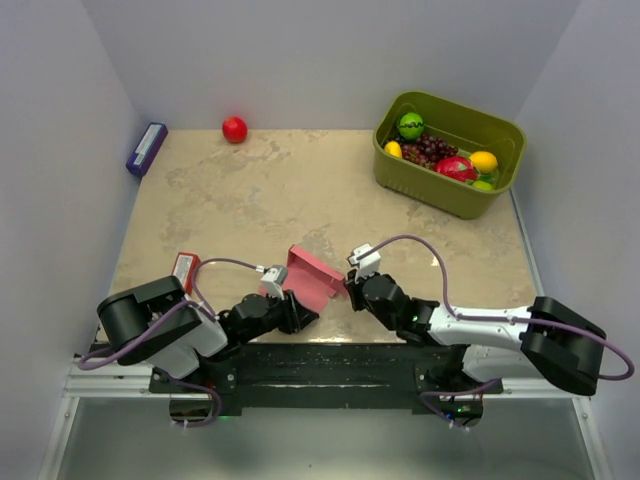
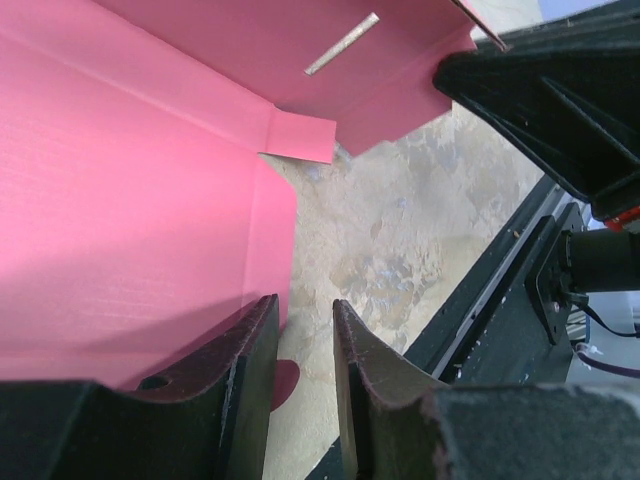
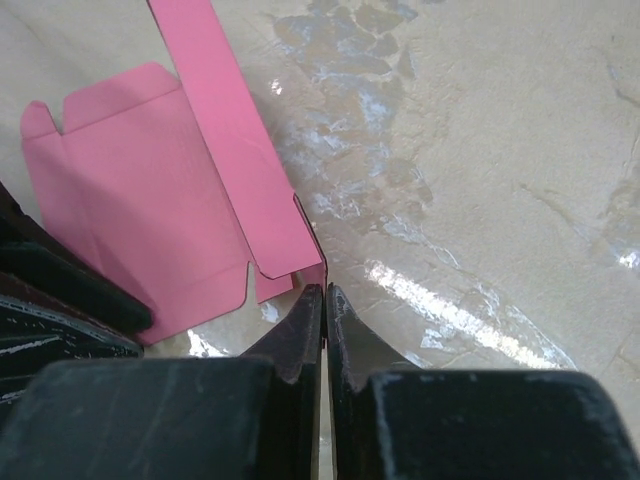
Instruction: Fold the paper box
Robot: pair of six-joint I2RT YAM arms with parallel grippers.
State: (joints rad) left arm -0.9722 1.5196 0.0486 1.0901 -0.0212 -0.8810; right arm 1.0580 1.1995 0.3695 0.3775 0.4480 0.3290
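The beige marble-patterned table is being used as the work surface. The paper box, a pink thin cardboard blank with crease lines and notched tabs, is being kept at the table's near edge, between the two claws. It is lying just right of the left gripper and just left of the right gripper.

The folding is being judged as early. One broad panel is being stood up along a crease beside the right claw, while the rest is lying open. No walls are being closed into a box shape. The small notched tabs, beyond and left of the right claw, are hanging loose, and the narrow slit is being left empty.

The left claw's fingers are being held partly apart, with the pink edge entering the gap; whether it is being pinched cannot be told. The right claw's fingers are being pressed together, their tips touching the blank's near corner; whether that corner is being nipped cannot be told.
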